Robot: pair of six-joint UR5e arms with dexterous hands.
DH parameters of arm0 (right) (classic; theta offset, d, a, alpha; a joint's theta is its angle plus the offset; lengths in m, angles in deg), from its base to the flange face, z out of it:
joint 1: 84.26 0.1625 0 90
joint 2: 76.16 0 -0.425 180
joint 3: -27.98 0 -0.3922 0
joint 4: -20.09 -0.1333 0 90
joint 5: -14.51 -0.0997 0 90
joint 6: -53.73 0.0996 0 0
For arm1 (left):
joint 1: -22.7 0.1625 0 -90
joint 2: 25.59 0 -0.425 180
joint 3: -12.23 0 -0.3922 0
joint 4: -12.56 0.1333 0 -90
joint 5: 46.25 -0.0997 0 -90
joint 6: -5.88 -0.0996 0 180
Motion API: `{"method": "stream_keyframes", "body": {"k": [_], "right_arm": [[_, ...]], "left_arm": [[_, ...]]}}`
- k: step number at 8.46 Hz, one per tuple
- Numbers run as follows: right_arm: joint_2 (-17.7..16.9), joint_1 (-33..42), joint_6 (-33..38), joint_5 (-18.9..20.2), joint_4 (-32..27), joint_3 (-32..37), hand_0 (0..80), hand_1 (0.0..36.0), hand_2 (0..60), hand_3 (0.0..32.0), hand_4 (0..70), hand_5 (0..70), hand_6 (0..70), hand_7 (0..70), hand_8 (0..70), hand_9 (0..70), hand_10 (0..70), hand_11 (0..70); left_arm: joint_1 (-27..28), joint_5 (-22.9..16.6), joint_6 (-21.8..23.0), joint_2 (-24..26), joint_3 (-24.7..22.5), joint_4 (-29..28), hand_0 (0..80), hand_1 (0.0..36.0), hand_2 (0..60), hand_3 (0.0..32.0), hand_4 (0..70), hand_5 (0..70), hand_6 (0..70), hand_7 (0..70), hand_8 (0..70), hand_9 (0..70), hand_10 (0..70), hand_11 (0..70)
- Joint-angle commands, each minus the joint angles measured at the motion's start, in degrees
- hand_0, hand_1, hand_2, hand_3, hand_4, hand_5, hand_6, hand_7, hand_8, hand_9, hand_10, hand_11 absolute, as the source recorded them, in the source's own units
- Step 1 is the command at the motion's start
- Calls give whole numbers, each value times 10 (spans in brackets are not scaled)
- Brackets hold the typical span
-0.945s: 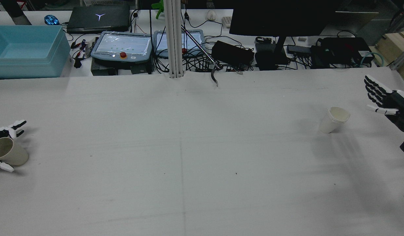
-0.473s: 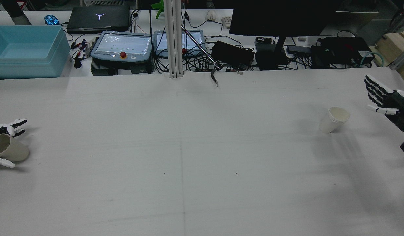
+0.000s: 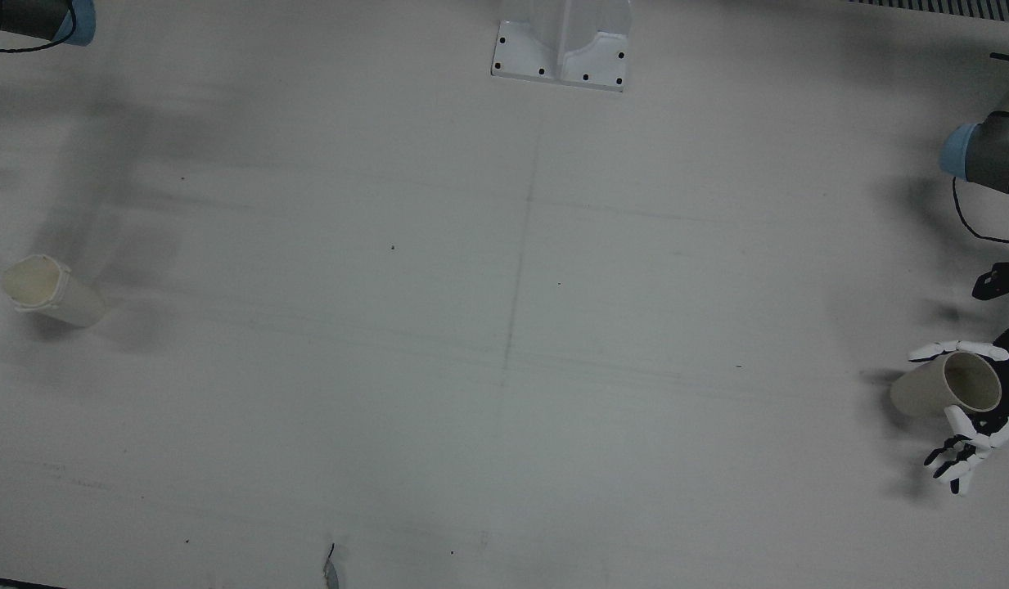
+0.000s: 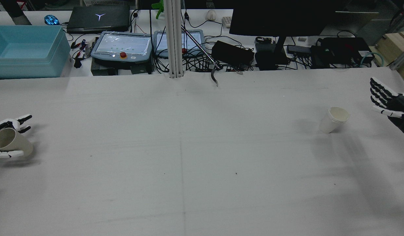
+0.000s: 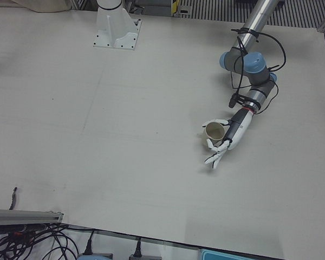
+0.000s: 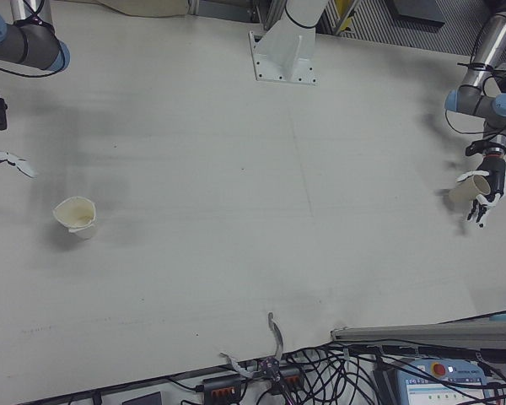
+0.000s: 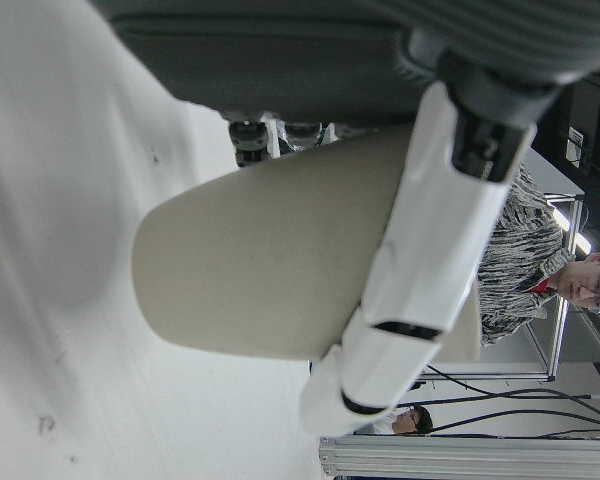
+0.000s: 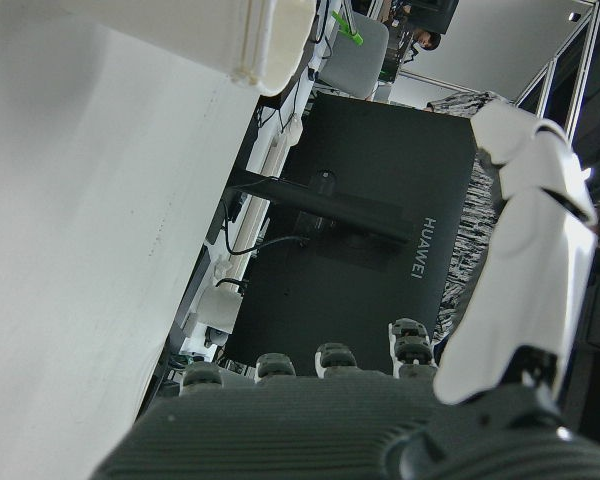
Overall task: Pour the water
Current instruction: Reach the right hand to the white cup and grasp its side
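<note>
A beige cup (image 4: 10,141) is in my left hand (image 4: 5,137) at the table's left edge in the rear view, upright with its mouth up. The fingers wrap its far side and the thumb its near side. It also shows in the front view (image 3: 942,391), the left-front view (image 5: 214,131) and the left hand view (image 7: 280,270). A white paper cup (image 4: 334,119) stands upright on the right half, also in the front view (image 3: 50,290) and the right-front view (image 6: 76,218). My right hand (image 4: 387,101) is open with fingers spread, to the right of it and apart.
Beyond the table's far edge are a blue bin (image 4: 28,49), two teach pendants (image 4: 123,46), a black monitor (image 4: 280,16) and cables. A white post (image 4: 174,39) stands at the far middle.
My left hand has moved the beige cup away from the near side, closing more around it. My right hand has drawn slightly right, away from the white cup.
</note>
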Motion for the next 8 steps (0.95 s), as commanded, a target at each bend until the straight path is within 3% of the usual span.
{"method": "stream_keyframes", "body": {"k": [1,2,5,7,8], "right_arm": [[31,-16,-3,-1,-119,137,482,215,278,0,0,56,63,22,18,26,0,0],[59,-28,-3,0,-138,171,488,228,299,0,0,60,71,40,20,26,0,0],[65,-57,-10,1,-145,172,550,313,370,0,0,81,65,47,12,17,0,0],[62,-69,-15,4,-145,169,560,321,368,0,0,83,76,75,13,15,0,0],[57,-69,-15,7,-145,169,556,303,306,0,0,78,70,68,4,3,0,0]], "left_arm": [[2,-3,17,0,-69,81,800,360,600,0,372,700,113,119,27,9,59,130],[2,-3,18,0,-87,97,800,360,600,0,373,700,113,121,27,10,59,129],[2,-1,22,0,-120,126,800,360,600,0,373,700,110,121,27,10,59,129],[2,0,21,-1,-120,127,800,360,600,0,358,700,106,118,25,9,59,129],[2,0,21,-1,-120,128,800,360,600,0,351,700,105,116,25,9,59,130]]}}
